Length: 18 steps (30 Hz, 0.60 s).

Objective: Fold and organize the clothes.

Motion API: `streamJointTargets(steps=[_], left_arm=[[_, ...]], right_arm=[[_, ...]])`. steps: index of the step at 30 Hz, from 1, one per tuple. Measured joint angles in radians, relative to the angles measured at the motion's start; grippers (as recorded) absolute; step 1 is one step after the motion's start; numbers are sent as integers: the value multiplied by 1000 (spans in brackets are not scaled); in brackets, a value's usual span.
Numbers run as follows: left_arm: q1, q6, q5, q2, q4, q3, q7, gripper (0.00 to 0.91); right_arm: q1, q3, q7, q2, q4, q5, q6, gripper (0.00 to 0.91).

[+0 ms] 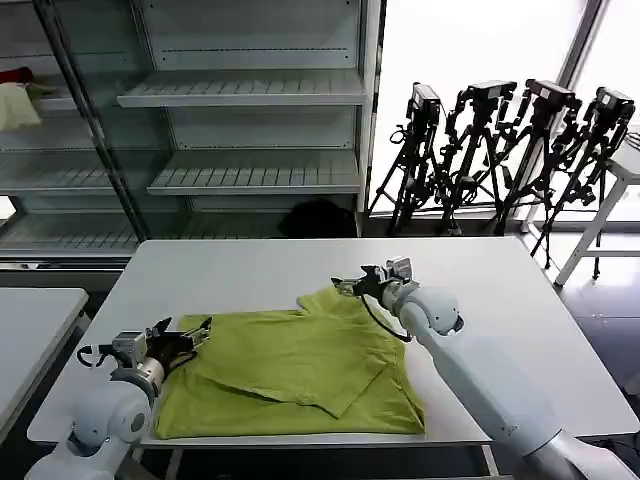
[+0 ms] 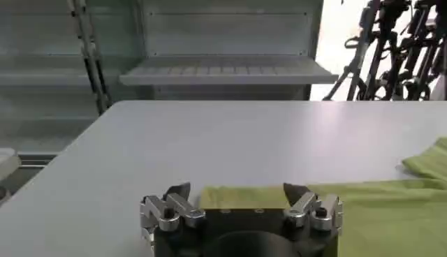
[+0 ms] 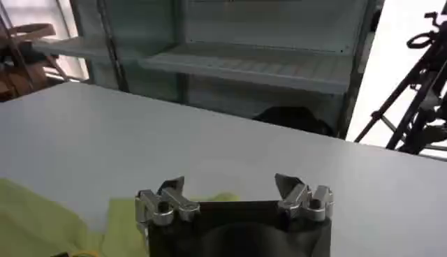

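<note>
Lying partly folded on the white table (image 1: 250,262) — lime T-shirt (image 1: 300,370), long side running left to right between left gripper (image 1: 196,333) and right gripper (image 1: 350,286), both spread wide at its two ends — holding nothing.

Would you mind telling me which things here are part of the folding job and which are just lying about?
Part of the job:
- the lime T-shirt, partly folded on the white table
- left gripper, open at the shirt's left edge
- right gripper, open at its far edge

Lying about:
- camera tripods by the window
- metal shelving
- cream and red cloth bundle on a shelf
</note>
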<state>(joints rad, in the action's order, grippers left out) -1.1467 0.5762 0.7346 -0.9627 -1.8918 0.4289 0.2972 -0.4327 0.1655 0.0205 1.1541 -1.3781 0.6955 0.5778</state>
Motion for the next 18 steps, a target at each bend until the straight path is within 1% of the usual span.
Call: streamJointTargets(steps=[14,18], left_arm=[[73,2,7,-14,98,-25,-17,907],[88,2,9,-14,117,-24,-23,907]], right_arm=[[9,22,15,31,54,-31,1,907],[8,25,19,34,59,-39,1,887]])
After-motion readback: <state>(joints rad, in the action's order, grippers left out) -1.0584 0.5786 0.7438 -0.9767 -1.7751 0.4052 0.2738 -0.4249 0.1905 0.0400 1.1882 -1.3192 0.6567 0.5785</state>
